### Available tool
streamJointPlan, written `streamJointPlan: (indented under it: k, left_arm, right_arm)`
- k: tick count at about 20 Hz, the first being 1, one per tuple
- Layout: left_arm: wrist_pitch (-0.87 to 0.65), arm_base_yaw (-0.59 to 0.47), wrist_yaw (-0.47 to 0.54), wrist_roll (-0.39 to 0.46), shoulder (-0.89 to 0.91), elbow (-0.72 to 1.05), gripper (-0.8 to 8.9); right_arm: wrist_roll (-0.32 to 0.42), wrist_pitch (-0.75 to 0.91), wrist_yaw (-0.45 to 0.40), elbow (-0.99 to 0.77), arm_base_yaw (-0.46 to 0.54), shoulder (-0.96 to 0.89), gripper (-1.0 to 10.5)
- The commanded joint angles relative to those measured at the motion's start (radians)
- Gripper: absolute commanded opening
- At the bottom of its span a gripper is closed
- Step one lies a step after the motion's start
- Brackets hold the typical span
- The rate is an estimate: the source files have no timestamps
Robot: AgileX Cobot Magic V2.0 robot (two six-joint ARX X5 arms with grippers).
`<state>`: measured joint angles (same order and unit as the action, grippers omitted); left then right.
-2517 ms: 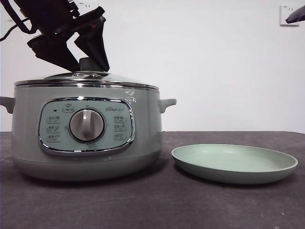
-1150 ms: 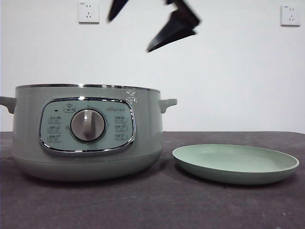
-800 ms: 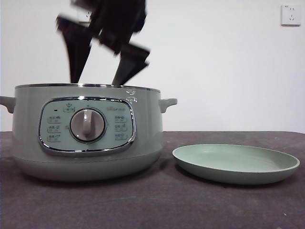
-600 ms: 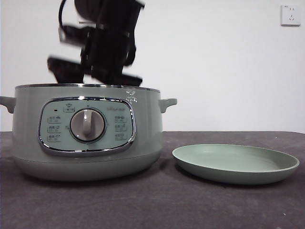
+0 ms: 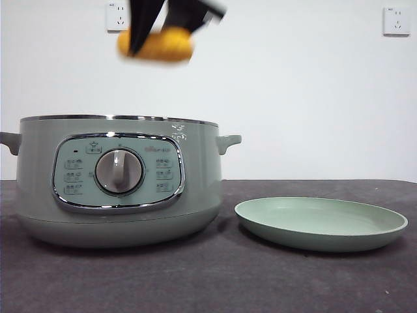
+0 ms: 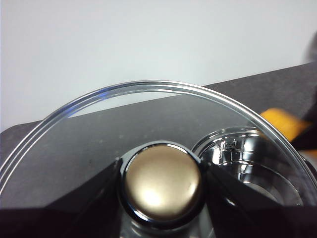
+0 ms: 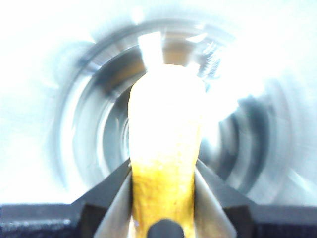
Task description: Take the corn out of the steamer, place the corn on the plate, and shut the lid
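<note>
The yellow-orange corn (image 5: 156,44) hangs high above the open sage-green steamer (image 5: 117,179), clamped between the black jaws of my right gripper (image 5: 159,36). The right wrist view shows the corn (image 7: 166,148) between the jaws, with the steamer's blurred inside (image 7: 89,124) below it. My left gripper (image 6: 161,181) is shut on the knob (image 6: 162,182) of the glass lid (image 6: 74,144), held off the pot and out of the front view. The pale green plate (image 5: 320,223) lies on the table right of the steamer, with nothing on it.
The dark table (image 5: 215,280) runs across the front. White wall sockets (image 5: 396,21) sit on the back wall. The steamer's side handle (image 5: 228,141) points toward the plate.
The lid has been lifted off the steamer. My right gripper went down into the pot and has come up with the corn in its jaws.
</note>
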<state>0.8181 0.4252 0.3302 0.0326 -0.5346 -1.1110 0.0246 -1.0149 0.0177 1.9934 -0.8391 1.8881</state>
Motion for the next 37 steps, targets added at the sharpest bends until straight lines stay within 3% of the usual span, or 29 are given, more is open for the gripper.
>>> streamJointPlan:
  k: [1, 5, 9, 14, 16, 25, 33, 37]
  left_arm:
    - [-0.077, 0.001, -0.016, -0.005, -0.043, -0.010, -0.08]
    - [-0.144, 0.001, -0.128, -0.006, -0.128, -0.010, -0.08]
    - [-0.176, 0.001, -0.205, -0.021, -0.185, -0.010, -0.08]
    - [-0.185, 0.001, -0.215, -0.033, -0.222, -0.010, -0.08]
    - [-0.199, 0.001, -0.238, -0.036, -0.233, -0.010, -0.08]
    - [-0.212, 0.001, -0.259, -0.036, -0.263, -0.010, -0.08]
    - [-0.223, 0.001, -0.259, -0.036, -0.282, -0.010, -0.08]
    - [-0.223, 0.001, -0.261, -0.036, -0.298, -0.010, -0.08]
  right_arm:
    - [0.011, -0.107, -0.001, -0.007, 0.043, -0.083, -0.1]
    - [-0.027, -0.345, -0.059, -0.007, 0.152, -0.181, -0.1]
    - [-0.087, -0.362, -0.103, -0.050, 0.260, -0.198, -0.1]
    - [-0.126, -0.349, -0.135, -0.250, 0.280, -0.198, -0.1]
    - [-0.145, -0.270, -0.159, -0.365, 0.267, -0.198, -0.1]
    - [-0.174, 0.394, -0.155, -0.829, 0.261, -0.198, -0.1]
    - [-0.174, 0.568, -0.158, -0.982, 0.264, -0.198, 0.1]
    - [-0.186, 0.568, -0.163, -0.982, 0.276, -0.198, 2.4]
